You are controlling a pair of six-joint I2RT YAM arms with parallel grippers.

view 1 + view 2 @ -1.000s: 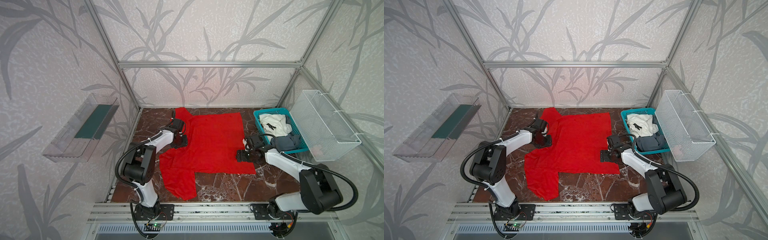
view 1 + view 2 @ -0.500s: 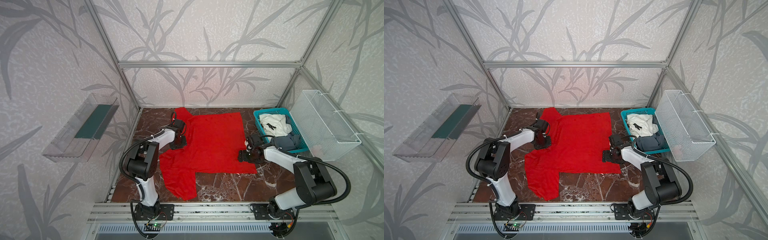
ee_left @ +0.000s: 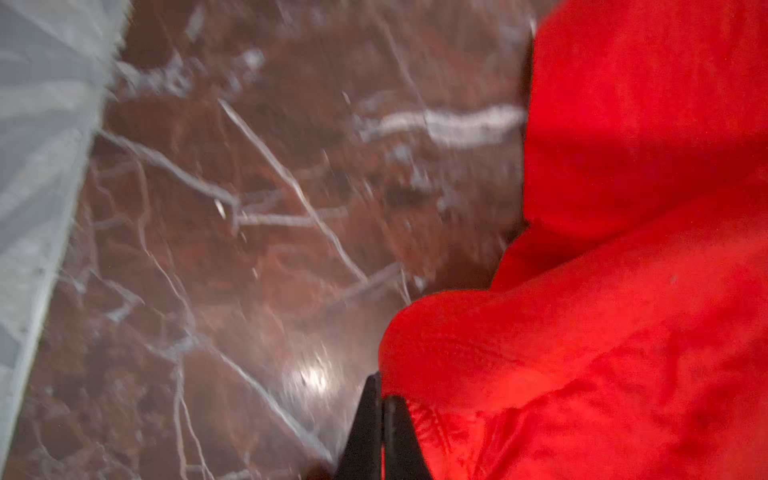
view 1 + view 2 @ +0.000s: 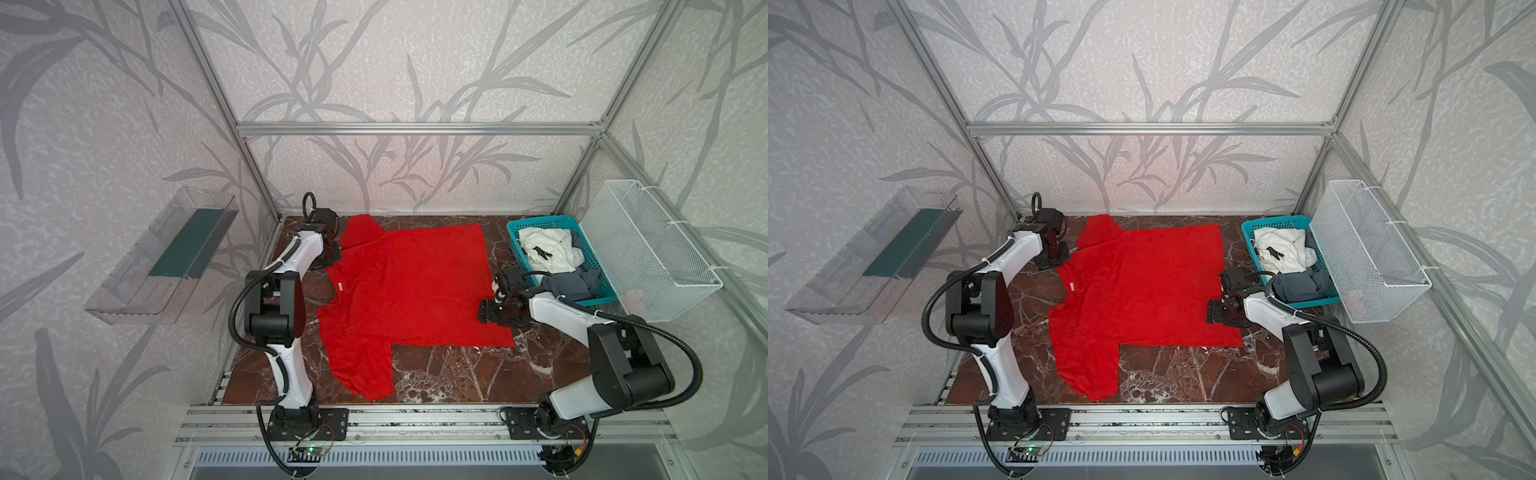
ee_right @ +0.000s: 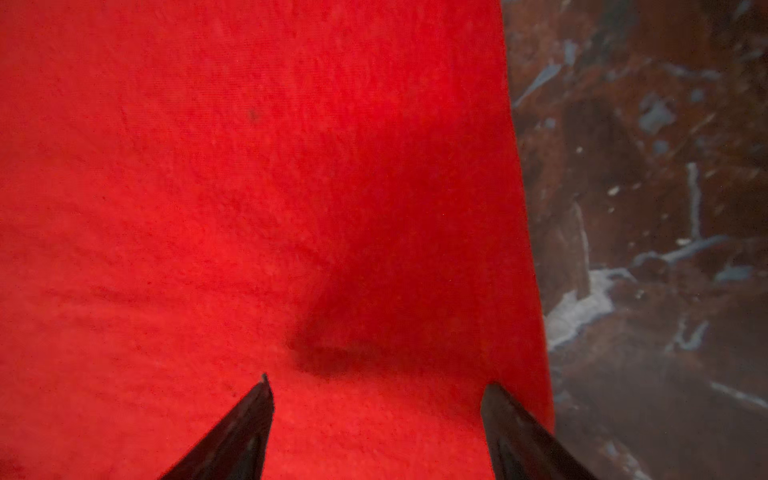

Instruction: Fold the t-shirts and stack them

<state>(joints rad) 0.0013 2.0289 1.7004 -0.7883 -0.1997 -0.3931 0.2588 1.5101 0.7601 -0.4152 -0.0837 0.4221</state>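
Red tee [image 4: 411,286]: my left gripper [image 3: 382,390] is clamped on its bunched edge; my right gripper [image 5: 376,384] stands wide apart, cloth flat beneath and between its fingers [image 5: 249,424].

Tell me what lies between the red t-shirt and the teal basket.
Mostly bare marble tabletop, seen in both top views. Toward the front, the right claw reaches across it to the edge of the red t-shirt.

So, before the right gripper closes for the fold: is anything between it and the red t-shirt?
Nothing visible does. The right gripper is open directly over the red t-shirt near its edge, with only bare cloth between its fingertips. The teal basket sits off to the side, apart from the shirt.
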